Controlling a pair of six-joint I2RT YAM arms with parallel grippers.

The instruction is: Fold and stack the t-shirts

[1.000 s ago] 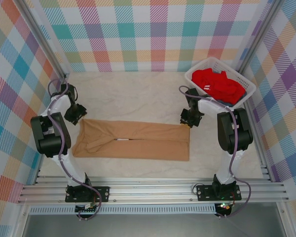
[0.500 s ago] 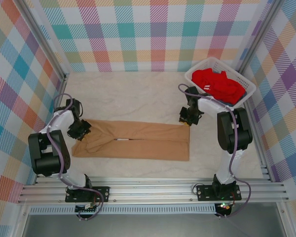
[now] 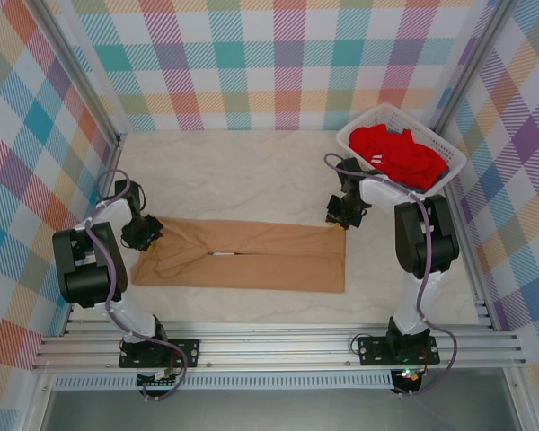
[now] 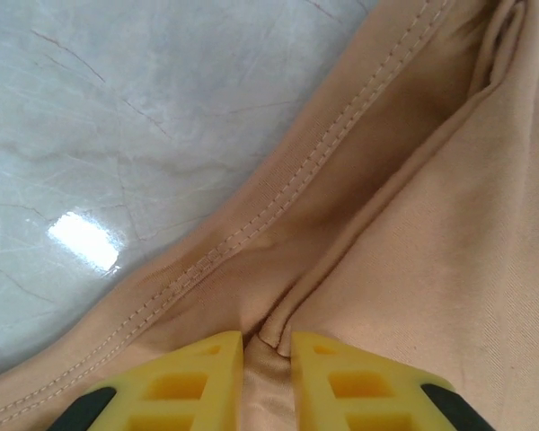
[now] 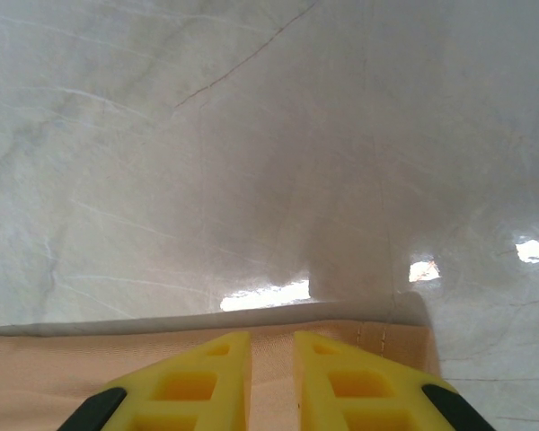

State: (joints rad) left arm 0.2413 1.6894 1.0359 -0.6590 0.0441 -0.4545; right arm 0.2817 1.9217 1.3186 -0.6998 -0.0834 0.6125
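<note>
The tan shirt (image 3: 251, 260) lies closest to the arm bases, flat on the table (image 3: 242, 175). It is a long narrow strip running left-right, sides folded in w/ a seam line down the middle. No print is visible, so it's prob. face down or folded inside.

At the strip's left end, the left gripper (image 4: 267, 346) is down on the cloth. Its yellow fingers are nearly closed w/ only a thin gap, and a raised crease of tan fabric is pinched btwn them, beside a stitched hem. At the strip's far right corner, the right gripper (image 5: 272, 346) sits over the hem edge. Its fingers are equally close together, w/ cloth showing in the gap. That reads as a pinch on the corner, tho the cloth lies flatter there, so the grip is less certain.

Further back, far right, the white basket (image 3: 364, 121) holds the red shirt (image 3: 395, 153), bunched up and unfolded.

Progress, as a judgement: approx. a third thru. The lengthwise folds on the tan shirt are done. The strip must be folded end over end into a compact packet. Then the red shirt has to come out, get spread and folded, and one goes on top of the other. No stack exists yet.
</note>
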